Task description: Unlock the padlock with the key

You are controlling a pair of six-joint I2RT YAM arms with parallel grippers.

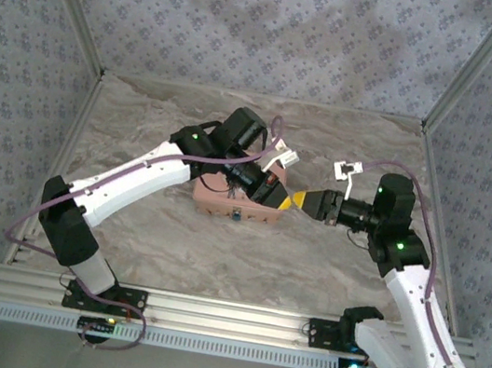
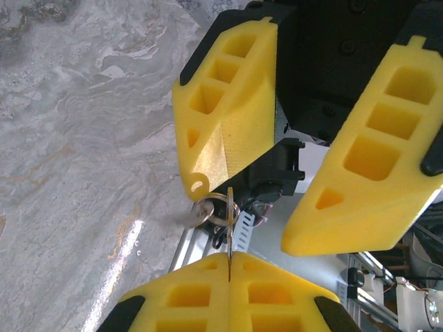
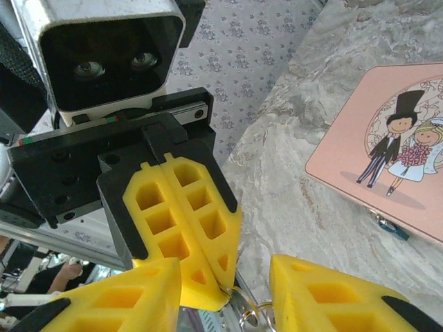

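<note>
My left gripper point(image 2: 229, 266) is shut on the key point(image 2: 229, 221), a thin blade seen edge-on with a metal ring point(image 2: 210, 207) hanging at its end. It is held in the air just right of the pink tin point(image 1: 233, 203). My right gripper point(image 3: 225, 297) is open, and its yellow fingers point(image 2: 225, 104) stand on either side of the key and the left fingertips point(image 3: 183, 221). In the top view the two grippers meet tip to tip, left gripper point(image 1: 287, 200) against right gripper point(image 1: 305, 201). The padlock point(image 3: 391, 227), tiny and bluish, hangs at the near edge of the pink tin point(image 3: 387, 138).
The marbled table point(image 1: 169, 247) has open room in front of the tin and to the left. Patterned walls point(image 1: 272, 28) close the back and sides. An aluminium rail point(image 1: 224, 317) runs along the near edge. White-bracketed cameras sit on the wrists.
</note>
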